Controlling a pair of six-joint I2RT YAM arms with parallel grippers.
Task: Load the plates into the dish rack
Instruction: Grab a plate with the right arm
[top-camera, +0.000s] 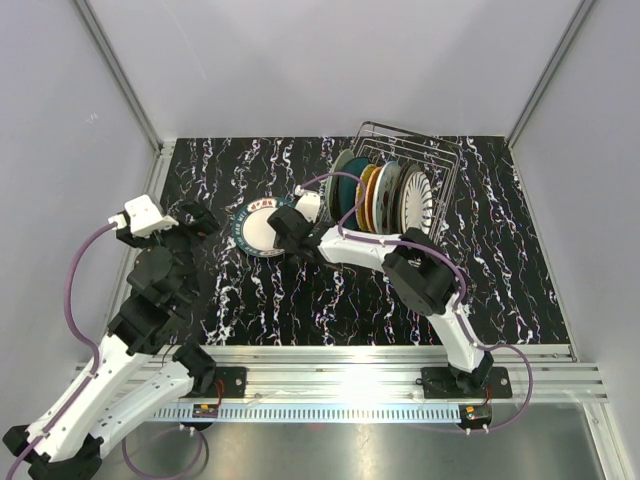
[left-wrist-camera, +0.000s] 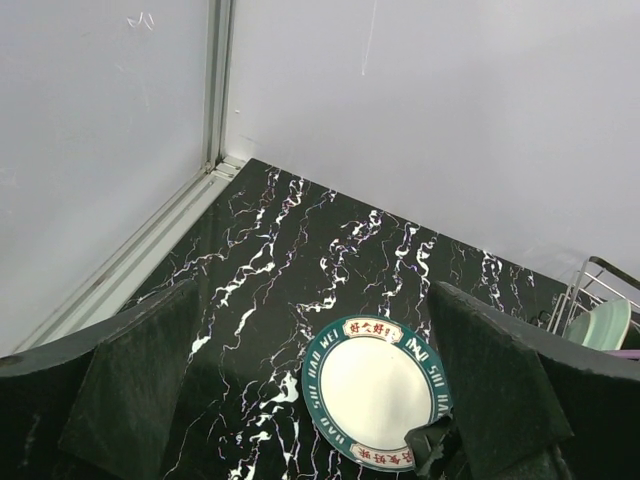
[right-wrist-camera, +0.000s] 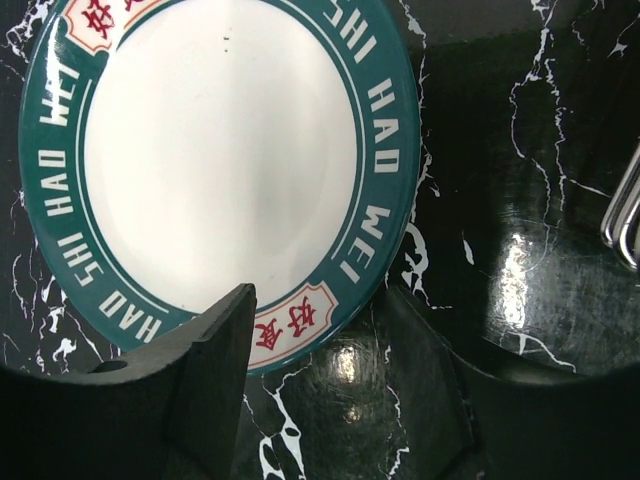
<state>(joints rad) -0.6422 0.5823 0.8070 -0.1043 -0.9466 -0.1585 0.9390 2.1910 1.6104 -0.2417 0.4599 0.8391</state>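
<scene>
One of the plates (top-camera: 258, 228), white with a teal rim and red characters, lies flat on the black marble table. It fills the right wrist view (right-wrist-camera: 220, 150) and shows in the left wrist view (left-wrist-camera: 378, 390). My right gripper (top-camera: 291, 231) (right-wrist-camera: 320, 300) is open at its right edge, one finger (right-wrist-camera: 215, 350) over the rim and the other beside the plate. Several plates (top-camera: 385, 195) stand upright in the dish rack (top-camera: 445, 160) at the back right. To the left of the flat plate, my left gripper (top-camera: 192, 224) (left-wrist-camera: 315, 290) hovers wide open with nothing in it.
The table (top-camera: 300, 300) is walled by white panels on the left, back and right. A metal rail (top-camera: 380, 360) runs along the near edge. The wire of the rack (right-wrist-camera: 625, 215) shows close on the right of my right gripper.
</scene>
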